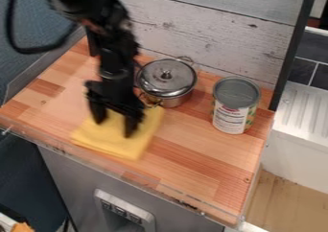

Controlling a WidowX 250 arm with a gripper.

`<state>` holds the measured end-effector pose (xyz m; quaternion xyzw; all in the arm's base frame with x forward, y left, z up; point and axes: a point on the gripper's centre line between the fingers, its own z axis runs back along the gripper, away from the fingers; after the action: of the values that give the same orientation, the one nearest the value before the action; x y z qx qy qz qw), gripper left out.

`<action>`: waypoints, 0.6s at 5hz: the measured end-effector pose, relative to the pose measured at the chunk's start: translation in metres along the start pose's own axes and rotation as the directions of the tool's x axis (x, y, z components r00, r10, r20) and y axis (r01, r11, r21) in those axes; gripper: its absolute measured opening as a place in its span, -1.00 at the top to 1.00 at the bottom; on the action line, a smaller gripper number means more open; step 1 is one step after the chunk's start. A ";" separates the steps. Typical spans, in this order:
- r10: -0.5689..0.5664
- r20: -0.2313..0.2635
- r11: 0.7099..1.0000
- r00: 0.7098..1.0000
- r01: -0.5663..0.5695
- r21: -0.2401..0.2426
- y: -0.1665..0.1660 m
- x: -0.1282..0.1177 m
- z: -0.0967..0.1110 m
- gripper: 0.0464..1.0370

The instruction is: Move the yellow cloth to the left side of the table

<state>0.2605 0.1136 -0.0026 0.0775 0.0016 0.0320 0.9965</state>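
Grasping is due (seemingly): the spread black two-finger hand point(114, 127) must be closed on the folded yellow cloth point(120, 142).

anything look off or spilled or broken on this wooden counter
Nothing stands out: I see no spill or damage. The lid sits on the pot, the can stands upright, and the yellow cloth lies flat beneath the open pincer.
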 end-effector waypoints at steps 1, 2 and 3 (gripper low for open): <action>0.053 -0.016 0.998 0.998 -0.053 0.018 0.036 0.005 -0.005 -0.93; 0.054 -0.040 0.998 0.998 -0.053 0.022 0.057 0.009 -0.009 -0.93; 0.037 -0.054 0.999 0.998 -0.035 0.023 0.067 0.014 -0.010 -0.93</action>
<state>0.2700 0.1819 -0.0017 0.0875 0.0277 0.0520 0.9944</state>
